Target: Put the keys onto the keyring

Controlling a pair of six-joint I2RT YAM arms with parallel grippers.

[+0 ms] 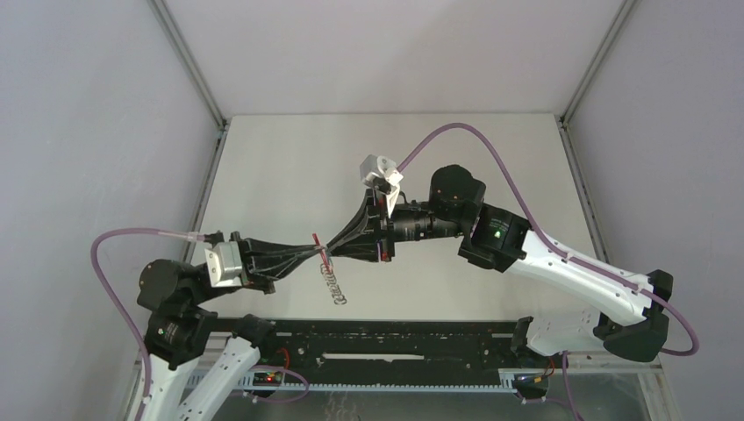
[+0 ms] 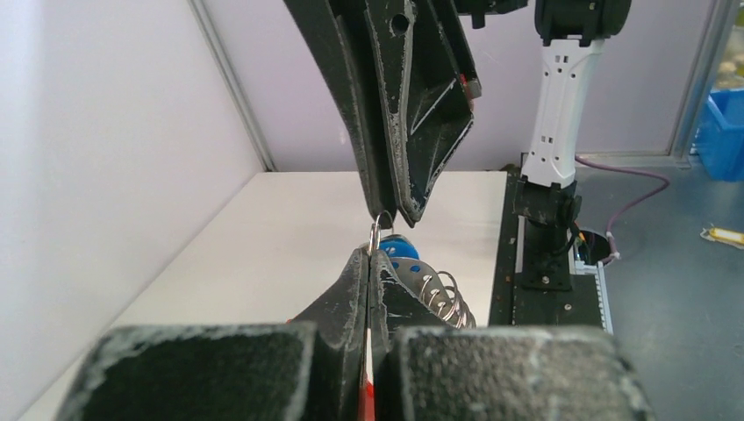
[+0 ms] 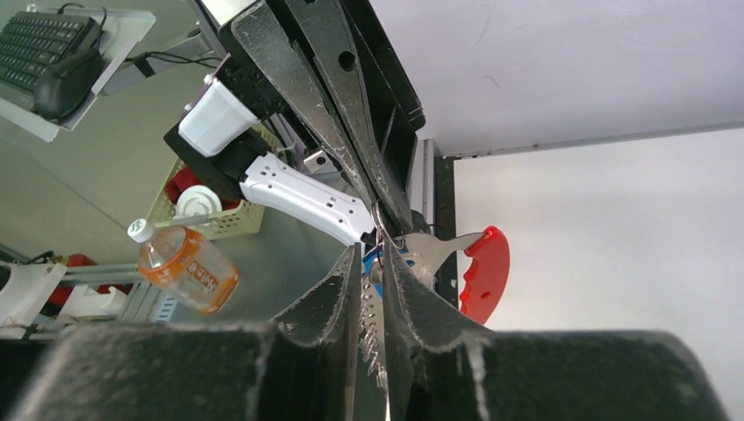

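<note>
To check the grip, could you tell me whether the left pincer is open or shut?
Shut: the left pincer clamps the keyring, its fingers together with no gap.

Robotics lab: grey-panelled test booth (image 1: 79, 132), keyboard (image 3: 44, 35).

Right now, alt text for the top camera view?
The left arm and right arm meet tip to tip over a white table, the left jaws shut on a red-tagged keyring. Its metal chain runs toward the near edge.
</note>
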